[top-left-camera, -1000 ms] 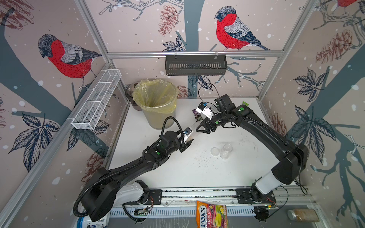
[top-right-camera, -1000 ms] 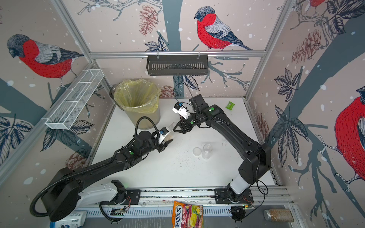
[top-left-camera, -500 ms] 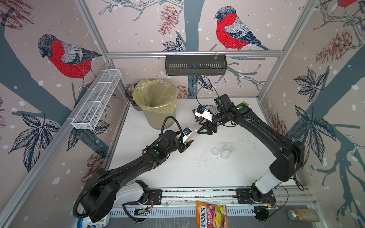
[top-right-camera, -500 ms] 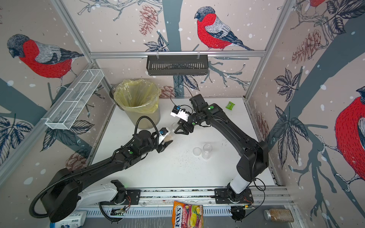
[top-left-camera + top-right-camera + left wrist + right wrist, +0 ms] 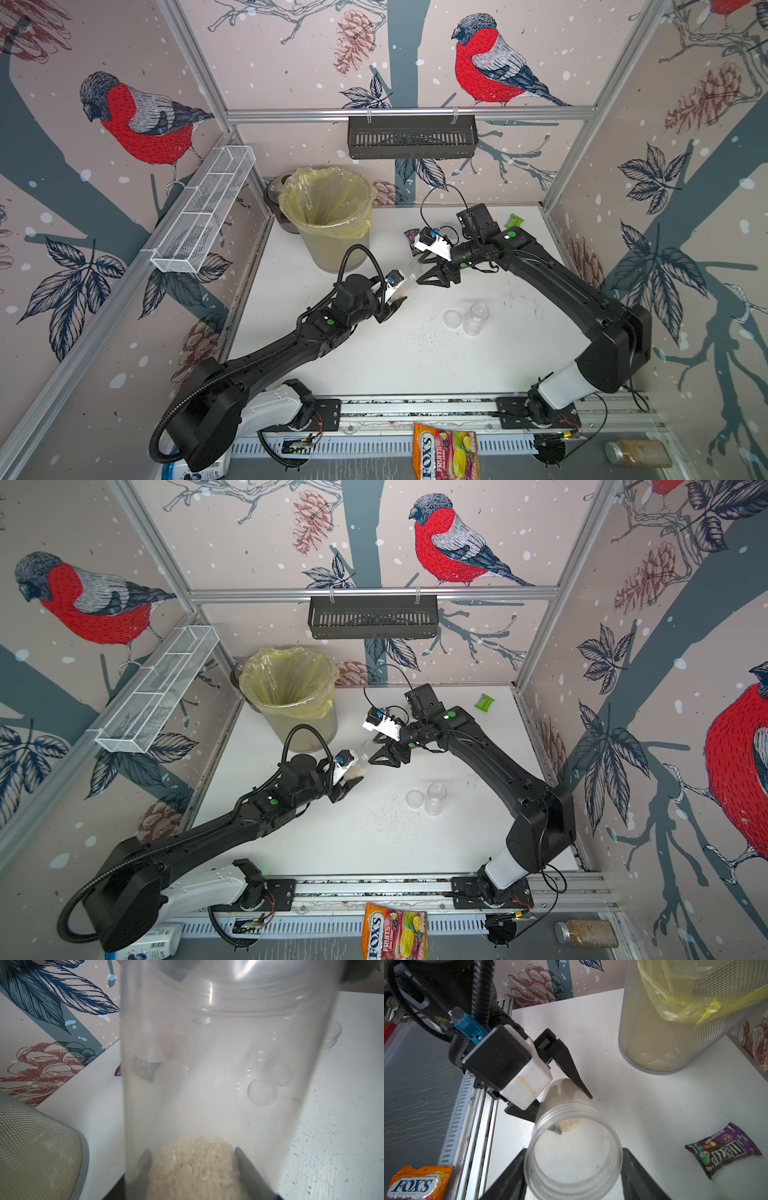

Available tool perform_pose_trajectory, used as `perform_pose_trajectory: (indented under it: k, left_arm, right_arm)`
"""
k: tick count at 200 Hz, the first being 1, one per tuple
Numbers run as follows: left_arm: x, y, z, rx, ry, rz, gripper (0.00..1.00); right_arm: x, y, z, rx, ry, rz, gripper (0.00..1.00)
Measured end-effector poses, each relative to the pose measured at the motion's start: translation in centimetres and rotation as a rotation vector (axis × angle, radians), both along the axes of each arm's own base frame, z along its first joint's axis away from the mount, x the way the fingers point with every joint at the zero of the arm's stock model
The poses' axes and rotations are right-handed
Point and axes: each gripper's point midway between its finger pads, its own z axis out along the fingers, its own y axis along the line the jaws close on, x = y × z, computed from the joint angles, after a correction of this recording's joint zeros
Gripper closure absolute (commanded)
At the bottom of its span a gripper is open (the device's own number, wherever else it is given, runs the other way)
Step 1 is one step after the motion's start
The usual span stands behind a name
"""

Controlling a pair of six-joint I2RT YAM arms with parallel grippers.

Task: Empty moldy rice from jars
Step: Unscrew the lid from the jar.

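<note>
A slim clear jar (image 5: 411, 271) (image 5: 365, 751) hangs tilted above the table, left of the middle. My left gripper (image 5: 395, 301) (image 5: 193, 1153) is shut on its bottom end. The moldy rice (image 5: 193, 1165) (image 5: 569, 1124) lies heaped there between the fingers. My right gripper (image 5: 419, 272) (image 5: 573, 1167) is shut on the jar too. Its fingers (image 5: 633, 1167) stand on either side of the jar's clear top end, against the wall. Another slim jar (image 5: 476, 318) stands empty at centre right, a clear round lid (image 5: 452, 318) beside it. A dotted silver lid (image 5: 449, 227) peeks out behind my right wrist.
A mesh bin with a yellow bag (image 5: 328, 208) (image 5: 675, 1032) stands at the back left, close to the held jar. A purple candy packet (image 5: 411, 239) (image 5: 722, 1149) lies behind my right gripper, a green packet (image 5: 513, 220) at the back right. Dark specks (image 5: 424, 332) dot the table.
My right gripper has turned and still holds the jar's top end. The left arm and the jar have stayed in place.
</note>
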Motion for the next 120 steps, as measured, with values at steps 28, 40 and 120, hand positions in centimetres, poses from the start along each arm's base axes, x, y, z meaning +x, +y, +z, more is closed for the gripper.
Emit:
perform_pose_trajectory:
  k: [28, 40, 120]
  left_arm:
    - [0.3, -0.6, 2.0, -0.064, -0.044, -0.008, 1.00]
    - [0.4, -0.9, 2.8, -0.088, -0.068, -0.015, 1.00]
    - [0.9, -0.6, 3.1, -0.096, -0.086, 0.020, 1.00]
  right_arm:
    - [0.4, -0.5, -0.5, -0.012, -0.009, -0.020, 0.00]
    - [0.6, -0.9, -0.3, -0.005, -0.011, -0.034, 0.00]
    - [1.7, -3.2, 2.6, 0.056, 0.006, -0.268, 0.00]
